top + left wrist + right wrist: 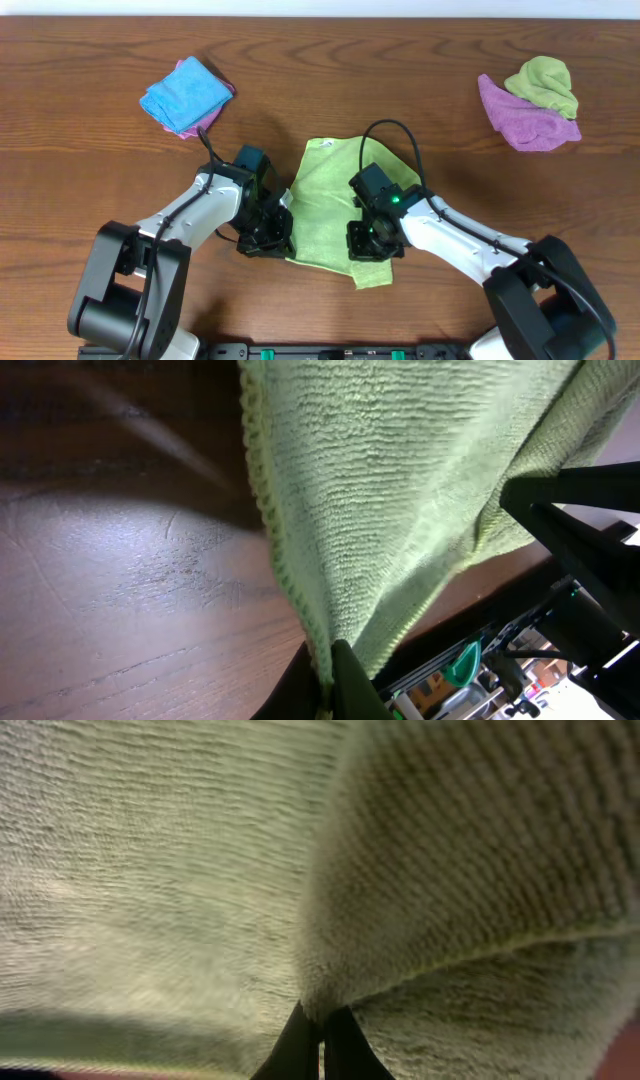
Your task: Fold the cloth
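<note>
Left gripper (272,240): closed on the near left edge of the light green square microfibre cloth (330,195). In the left wrist view its dark fingers (348,682) meet at the stitched hem, and the fabric spreads away from them above the brown wooden table (100,180), leaving a shadow on the wood. Right gripper (366,243): also closed on the same cloth, at its near right portion. In the right wrist view the fingers (300,1045) press together with almost no gap, a rounded fold of fabric bunches directly ahead of them, and the cloth fills the rest of that view. From overhead, the cloth sits between the two grippers and extends beyond them toward the far side of the table; one corner projects on the near side of the right gripper. A folded blue cloth (183,90) rests on a pink cloth (205,120), beyond and outward of the left gripper, well apart from it. A crumpled purple cloth (525,122) and a crumpled olive-green cloth (545,82) lie touching each other, well beyond and outward of the right gripper.
</note>
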Robot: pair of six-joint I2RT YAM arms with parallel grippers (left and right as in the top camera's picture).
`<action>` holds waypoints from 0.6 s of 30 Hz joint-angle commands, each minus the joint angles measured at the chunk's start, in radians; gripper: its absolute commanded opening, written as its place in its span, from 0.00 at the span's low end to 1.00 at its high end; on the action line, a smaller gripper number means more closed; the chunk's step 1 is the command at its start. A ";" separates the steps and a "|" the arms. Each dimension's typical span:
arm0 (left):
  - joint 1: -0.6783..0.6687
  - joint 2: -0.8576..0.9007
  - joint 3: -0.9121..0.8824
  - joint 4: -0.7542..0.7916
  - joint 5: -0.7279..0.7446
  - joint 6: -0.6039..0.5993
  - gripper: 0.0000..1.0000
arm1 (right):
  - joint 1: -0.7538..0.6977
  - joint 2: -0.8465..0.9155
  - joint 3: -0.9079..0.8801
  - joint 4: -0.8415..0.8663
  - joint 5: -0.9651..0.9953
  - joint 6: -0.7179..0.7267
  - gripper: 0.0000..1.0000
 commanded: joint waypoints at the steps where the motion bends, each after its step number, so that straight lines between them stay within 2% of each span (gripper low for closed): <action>1: -0.002 -0.017 0.004 -0.003 0.006 0.025 0.06 | -0.018 -0.037 -0.002 -0.035 0.074 0.002 0.01; 11: -0.002 -0.017 0.004 -0.003 0.007 0.025 0.06 | -0.116 -0.203 -0.002 -0.196 0.223 0.002 0.01; 18: -0.002 -0.017 0.004 -0.003 0.007 0.024 0.06 | -0.187 -0.225 -0.002 -0.282 0.325 0.002 0.04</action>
